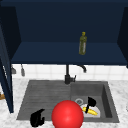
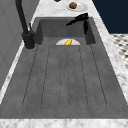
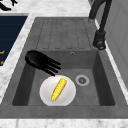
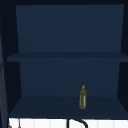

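Note:
A yellow corn cob (image 3: 59, 89) lies on a white plate (image 3: 46, 96) on the floor of the sink basin (image 3: 105, 82). My right hand (image 3: 40, 60) hovers just above the plate's far left rim with straight fingers pointing toward the cob, apart from it. It holds nothing. From the front, the right hand (image 1: 91, 102) stands over the corn cob (image 1: 90, 111) and the plate (image 1: 97, 110). My left hand (image 1: 37, 118) hangs relaxed near the front left corner of the sink, in front of the drainboard (image 1: 45, 95). A big red ball (image 1: 67, 115) shows at the sink's front edge, between the hands.
A black faucet (image 1: 67, 75) rises behind the sink. An olive-green bottle (image 1: 83, 43) stands on the lower shelf of the dark blue open cabinet (image 4: 65, 56). A second plate with a brown item (image 2: 73, 5) sits on the marble counter (image 2: 117, 62) beyond the basin.

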Motion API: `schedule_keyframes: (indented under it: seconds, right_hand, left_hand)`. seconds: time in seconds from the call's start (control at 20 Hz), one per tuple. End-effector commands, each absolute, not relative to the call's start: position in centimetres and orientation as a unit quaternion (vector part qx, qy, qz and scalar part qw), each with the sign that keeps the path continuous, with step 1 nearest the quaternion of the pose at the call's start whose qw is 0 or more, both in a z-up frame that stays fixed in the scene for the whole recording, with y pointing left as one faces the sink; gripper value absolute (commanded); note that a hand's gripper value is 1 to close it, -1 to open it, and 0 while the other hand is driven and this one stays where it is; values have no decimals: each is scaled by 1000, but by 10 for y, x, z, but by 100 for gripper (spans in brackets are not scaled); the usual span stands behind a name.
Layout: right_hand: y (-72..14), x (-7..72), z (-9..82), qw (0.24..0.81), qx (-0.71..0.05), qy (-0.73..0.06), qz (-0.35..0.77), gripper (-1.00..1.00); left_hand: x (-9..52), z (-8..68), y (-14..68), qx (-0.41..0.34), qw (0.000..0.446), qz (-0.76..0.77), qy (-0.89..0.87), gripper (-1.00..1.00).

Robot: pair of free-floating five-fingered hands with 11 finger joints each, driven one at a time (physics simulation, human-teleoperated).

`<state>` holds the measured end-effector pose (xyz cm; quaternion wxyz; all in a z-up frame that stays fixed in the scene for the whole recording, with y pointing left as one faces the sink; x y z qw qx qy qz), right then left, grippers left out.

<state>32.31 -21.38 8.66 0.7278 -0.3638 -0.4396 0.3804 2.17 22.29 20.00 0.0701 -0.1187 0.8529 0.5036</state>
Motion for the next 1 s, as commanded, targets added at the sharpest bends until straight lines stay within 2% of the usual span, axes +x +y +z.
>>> schedule_keyframes:
  seconds: [0.0, 0.5, 0.75, 0.95]
  right_hand:
    - [-208, 325, 56, 723, -373, -436, 385, -100]
    - [-211, 400, 8, 744, -343, -412, 399, -100]
    - [-212, 418, -28, 729, -362, -427, 394, -100]
    - [-210, 398, -53, 732, -399, -412, 367, -100]
  left_hand:
    - [22, 200, 223, -119, 70, 504, 853, 0]
    - [22, 200, 223, -119, 70, 504, 853, 0]
    - [22, 200, 223, -119, 70, 504, 853, 0]
    - [22, 200, 223, -119, 70, 504, 853, 0]
